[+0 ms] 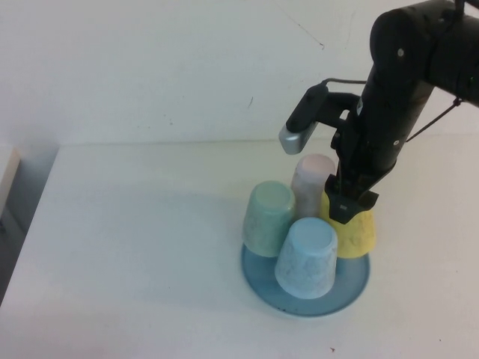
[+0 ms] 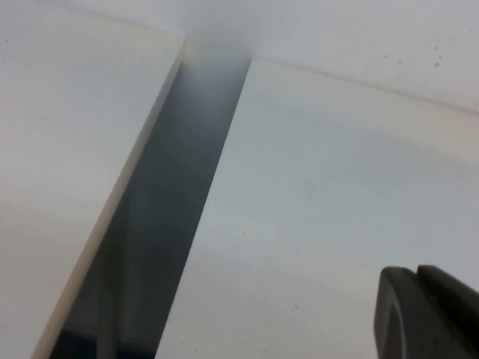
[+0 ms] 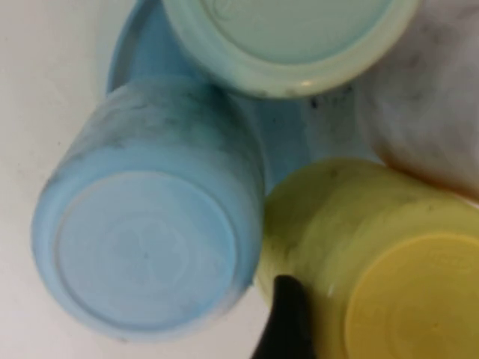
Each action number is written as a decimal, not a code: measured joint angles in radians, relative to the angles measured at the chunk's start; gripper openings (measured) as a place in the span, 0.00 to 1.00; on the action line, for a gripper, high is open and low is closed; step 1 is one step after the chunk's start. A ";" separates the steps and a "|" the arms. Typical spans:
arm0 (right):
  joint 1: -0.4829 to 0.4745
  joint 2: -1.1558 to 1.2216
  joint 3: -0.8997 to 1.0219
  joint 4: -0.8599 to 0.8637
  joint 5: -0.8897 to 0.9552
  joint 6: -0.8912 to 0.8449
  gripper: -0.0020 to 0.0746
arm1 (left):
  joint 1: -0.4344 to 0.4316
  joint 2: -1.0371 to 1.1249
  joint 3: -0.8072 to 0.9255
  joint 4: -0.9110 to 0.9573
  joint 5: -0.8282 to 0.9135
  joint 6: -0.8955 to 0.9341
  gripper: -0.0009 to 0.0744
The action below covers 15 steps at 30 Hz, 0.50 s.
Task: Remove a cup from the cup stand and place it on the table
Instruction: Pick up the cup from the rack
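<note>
Our right gripper point(image 1: 349, 203) is hovering spread wide over the yellow cup point(image 1: 355, 232) on the cup stand point(image 1: 352, 288) — one finger point(image 3: 284, 321) sitting beside its wall, not gripping. The left gripper point(image 2: 430, 314) is sitting clenched, empty, over the table point(image 2: 337, 209) — cups nowhere near it.

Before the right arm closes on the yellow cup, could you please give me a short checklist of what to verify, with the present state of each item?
1. Right gripper over the yellow cup, on its side toward the pink cup: ok.
2. Right gripper open, no grip yet: ok.
3. One finger down beside the yellow cup's wall, toward the light blue cup: ok. The other finger: cannot tell.
4. Yellow cup upside down on the cup stand: ok.
5. Neighbours crowd it; the light blue cup is near too: not ok.
6. Left gripper shut, parked over the table: ok.
</note>
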 joint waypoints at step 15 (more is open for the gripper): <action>0.000 -0.220 -0.002 0.011 0.002 0.049 0.74 | 0.000 0.000 0.000 0.000 0.000 0.000 0.01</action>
